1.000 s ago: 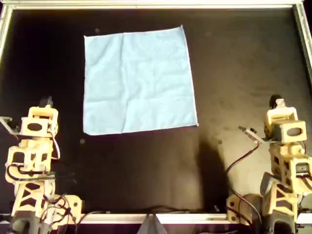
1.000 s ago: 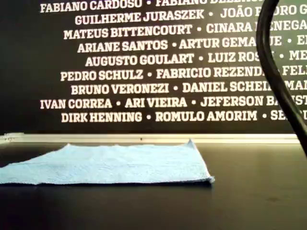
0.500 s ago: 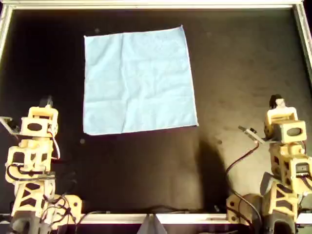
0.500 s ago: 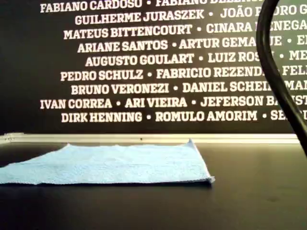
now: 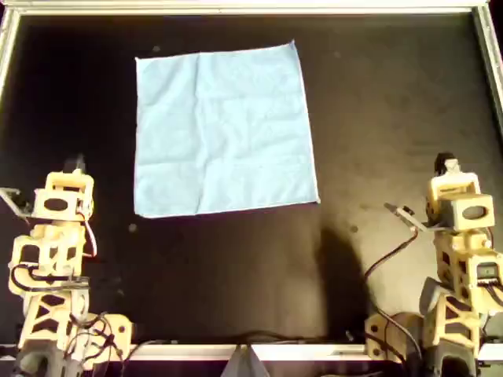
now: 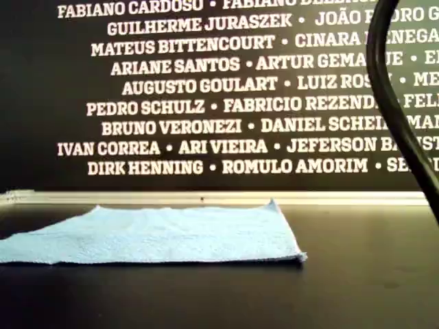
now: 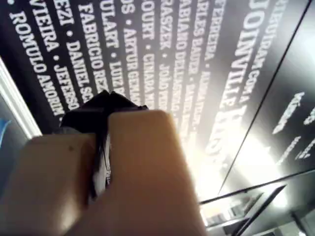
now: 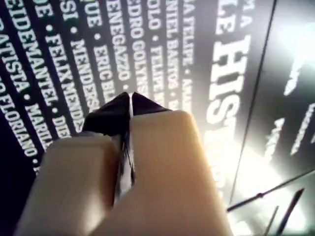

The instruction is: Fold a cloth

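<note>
Light blue and lying flat, the cloth (image 5: 224, 129) is spread on the black tabletop (image 5: 377, 118) in the upper middle of the overhead view, a little toward that view's left. We see two arms parked at the bottom corners of the overhead view, one at each side, both well apart from the cloth and touching nothing on it. The wrist views look up at a lettered wall and do not show which arm is which.

We see the left gripper (image 7: 106, 105) clenched, its dark tips pressed together with nothing between them. The right gripper (image 8: 129, 105) is likewise pressed closed and empty, its two tips meeting along a thin seam.

In the overhead view the cloth is nearly square, slightly wider than tall, so its long axis runs across the picture. Its edges sit almost parallel to the tabletop's pale rim (image 5: 236, 6), with a slight turn: the top right corner stands higher than the top left. Faint crease lines cross it, one vertical and one horizontal.

In the exterior view the cloth (image 6: 158, 233) lies low on the tabletop toward that view's left, its near edge straight, one far corner slightly raised, below a dark wall printed with white names (image 6: 206, 103). A dark cable (image 6: 394, 103) curves down the exterior view's right.
</note>
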### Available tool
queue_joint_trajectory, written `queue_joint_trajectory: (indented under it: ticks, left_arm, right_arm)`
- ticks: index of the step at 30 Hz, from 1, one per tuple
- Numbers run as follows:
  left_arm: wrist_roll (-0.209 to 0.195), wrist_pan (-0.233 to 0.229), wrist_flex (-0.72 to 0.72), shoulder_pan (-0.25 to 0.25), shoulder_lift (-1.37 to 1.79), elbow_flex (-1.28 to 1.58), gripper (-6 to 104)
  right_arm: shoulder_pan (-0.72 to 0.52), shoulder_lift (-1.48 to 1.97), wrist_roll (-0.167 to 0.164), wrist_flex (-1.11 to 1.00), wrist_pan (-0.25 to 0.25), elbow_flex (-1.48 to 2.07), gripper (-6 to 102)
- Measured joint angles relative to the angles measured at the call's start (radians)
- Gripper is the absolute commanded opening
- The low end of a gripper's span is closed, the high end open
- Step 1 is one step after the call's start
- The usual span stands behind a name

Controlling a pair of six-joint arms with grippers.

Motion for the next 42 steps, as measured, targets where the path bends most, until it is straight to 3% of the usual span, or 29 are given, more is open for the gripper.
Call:
queue_joint_trajectory:
  ticks: [11, 14, 16, 20, 30, 34, 39, 42]
  left_arm:
    - [0.002, 0.008, -0.002, 0.0, 0.179, 0.0, 1]
    - [-0.002, 0.008, 0.005, 0.0, 0.187, 0.0, 12]
    - [-0.003, 0.008, 0.026, 0.0, 0.178, 0.0, 23]
    - [-0.003, 0.008, 0.129, 0.0, 0.124, 0.0, 37]
    - [-0.008, 0.002, 0.581, 0.0, 0.052, 0.0, 37]
    - [-0.008, 0.009, 0.736, 0.0, 0.052, 0.0, 37]
    - [-0.002, 0.009, 0.762, 0.0, 0.052, 0.0, 39]
    - [-0.003, 0.009, 0.775, 0.0, 0.052, 0.0, 39]
  right_arm:
    - [-0.015, 0.114, 0.003, -0.009, -0.002, -0.002, 0]
    - [0.014, 0.173, 0.006, -0.009, 0.003, -0.002, 1]
    - [0.074, 0.183, 0.003, -0.009, -0.037, -0.002, 3]
    - [0.175, 0.117, 0.0, 0.026, -0.051, -0.002, 8]
    - [0.222, -0.422, 0.0, 0.396, -0.051, -0.17, 8]
    - [0.29, -0.541, -0.055, 0.551, -0.051, -0.247, 8]
    - [0.419, -0.558, -0.204, 0.588, -0.061, -0.264, 9]
    - [0.411, -0.534, -0.224, 0.588, -0.049, -0.285, 9]
